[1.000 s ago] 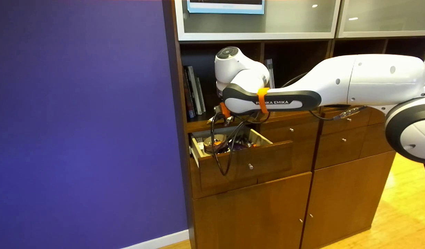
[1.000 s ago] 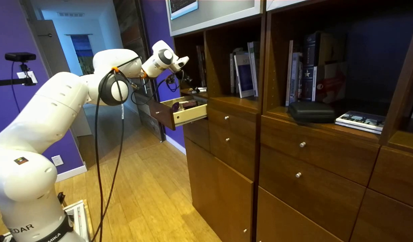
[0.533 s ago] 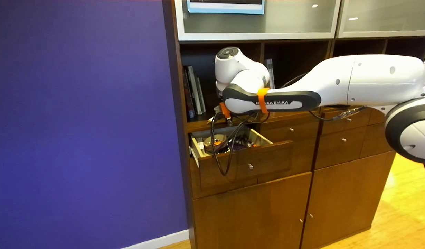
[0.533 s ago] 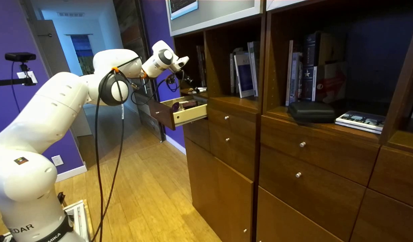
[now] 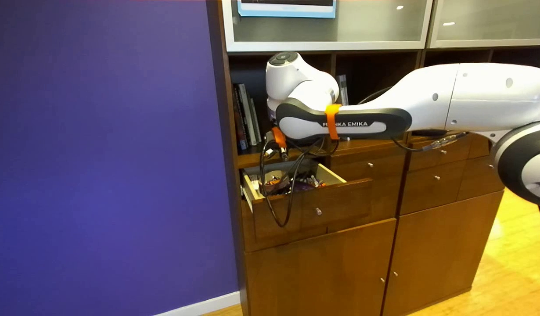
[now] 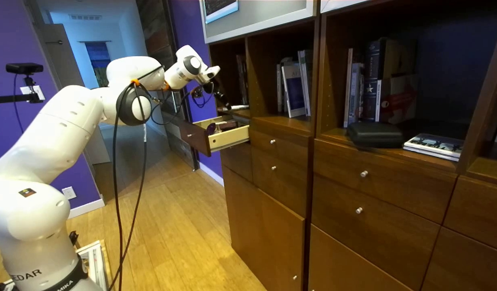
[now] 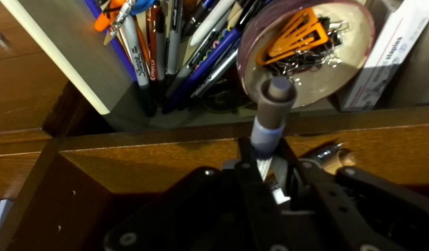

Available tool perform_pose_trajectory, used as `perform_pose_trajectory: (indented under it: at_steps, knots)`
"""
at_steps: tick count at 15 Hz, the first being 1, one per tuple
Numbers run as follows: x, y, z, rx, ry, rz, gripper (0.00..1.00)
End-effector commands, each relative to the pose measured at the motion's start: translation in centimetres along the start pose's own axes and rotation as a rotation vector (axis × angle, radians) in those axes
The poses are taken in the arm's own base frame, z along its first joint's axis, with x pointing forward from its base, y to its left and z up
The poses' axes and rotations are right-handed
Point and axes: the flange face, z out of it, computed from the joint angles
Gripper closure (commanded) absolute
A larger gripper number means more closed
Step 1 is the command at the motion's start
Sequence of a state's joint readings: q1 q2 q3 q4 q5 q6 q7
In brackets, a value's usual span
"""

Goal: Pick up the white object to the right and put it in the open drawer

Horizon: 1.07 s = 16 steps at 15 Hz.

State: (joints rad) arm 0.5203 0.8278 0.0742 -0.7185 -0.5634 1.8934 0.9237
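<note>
The white object is a marker-like stick with a greyish end, held upright between the fingertips in the wrist view. My gripper is closed around it; in an exterior view the gripper hangs at the shelf's front edge, just above the open drawer. The open drawer has a flat brown front and pale sides; it also shows in an exterior view. In the wrist view its pale side wall is at upper left, and the held marker's tip overlaps the bowl in the drawer. The marker is not clear in the exterior views.
The drawer holds several pens, a round bowl with clips, and a staples box. A dark pen and a tan tube lie on the shelf. Books stand behind. Cables hang over the drawer.
Over the last half second the arm has lifted a little and drawn back from the shelf, toward the space above the drawer. The drawer has not moved.
</note>
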Motion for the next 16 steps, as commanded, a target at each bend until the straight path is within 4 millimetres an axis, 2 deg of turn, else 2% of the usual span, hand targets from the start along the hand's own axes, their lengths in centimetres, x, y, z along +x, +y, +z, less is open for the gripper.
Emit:
perform_pose_trajectory:
  at_steps: [1,4,7,10,16]
  knots:
    - [-1.1,-0.2,-3.8,-0.057,-0.006,0.054,0.95]
    - [-1.8,0.6,-6.2,-0.145,-0.006,0.158,0.95]
    - [-2.1,1.7,-7.2,-0.196,-0.030,0.266,0.95]
    - [-1.8,2.8,-6.4,-0.212,-0.051,0.359,0.95]
    - [-2.3,5.2,-2.3,-0.263,-0.132,0.459,0.95]
